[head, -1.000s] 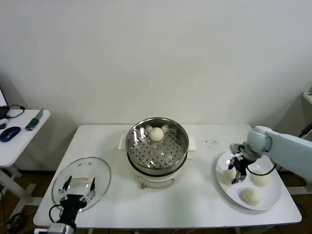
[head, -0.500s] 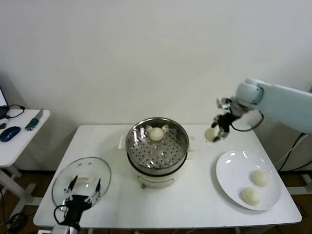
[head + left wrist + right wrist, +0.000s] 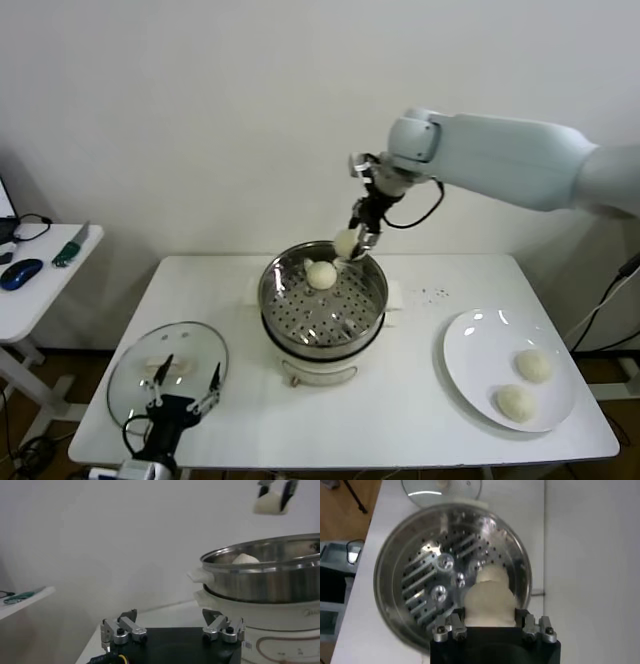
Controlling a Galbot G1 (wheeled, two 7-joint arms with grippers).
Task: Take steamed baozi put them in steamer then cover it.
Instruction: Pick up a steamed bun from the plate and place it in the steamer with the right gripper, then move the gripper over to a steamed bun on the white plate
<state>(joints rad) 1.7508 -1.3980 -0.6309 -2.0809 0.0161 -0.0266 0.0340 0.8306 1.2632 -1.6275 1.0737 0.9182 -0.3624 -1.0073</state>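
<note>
the right gripper [image 3: 352,243] fingers [image 3: 451,625] are pinching a bun [image 3: 489,602] from both sides, hanging it over the steamer's [image 3: 372,318] back rim, probably so it can drop beside the bun [image 3: 321,274] already lying inside. the left gripper [image 3: 182,404] is waiting with fingers [image 3: 121,630] spread wide, low by the table [image 3: 410,420] edge near the lid [image 3: 140,365], likely ready for covering. counting: one steamer, one lid, one plate [image 3: 480,350], four buns, two [image 3: 533,365] lying on the plate.
</note>
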